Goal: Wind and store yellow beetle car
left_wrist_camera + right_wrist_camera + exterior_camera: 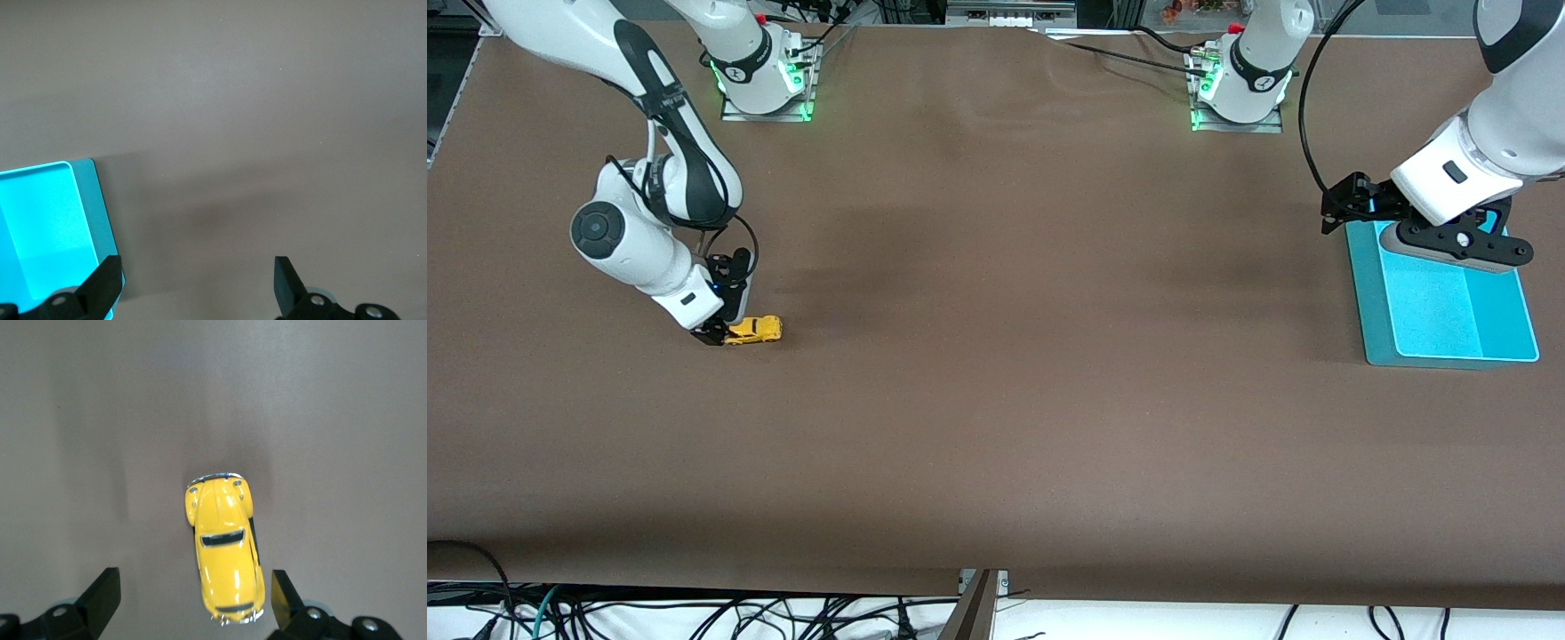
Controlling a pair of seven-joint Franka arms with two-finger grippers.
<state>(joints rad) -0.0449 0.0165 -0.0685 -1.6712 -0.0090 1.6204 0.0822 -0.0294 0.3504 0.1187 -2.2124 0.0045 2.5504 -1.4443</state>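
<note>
The right tool [713, 335] is straddling the yellow beetle car [754, 330] on the counter [996, 400], fingers apart. The left tool [1343, 209], also spread, is waiting over the turquoise tray [1449, 342].

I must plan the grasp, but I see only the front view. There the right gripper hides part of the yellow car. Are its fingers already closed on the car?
Observer: No. In the right wrist view the right gripper is open, and the yellow beetle car lies between the fingers without touching them.
Operator: Is the car centered between them?
Observer: No, it sits closer to one finger than to the other.
Operator: And the left gripper?
Observer: The left gripper is open, holds nothing, and waits over the edge of the blue tray.
</note>
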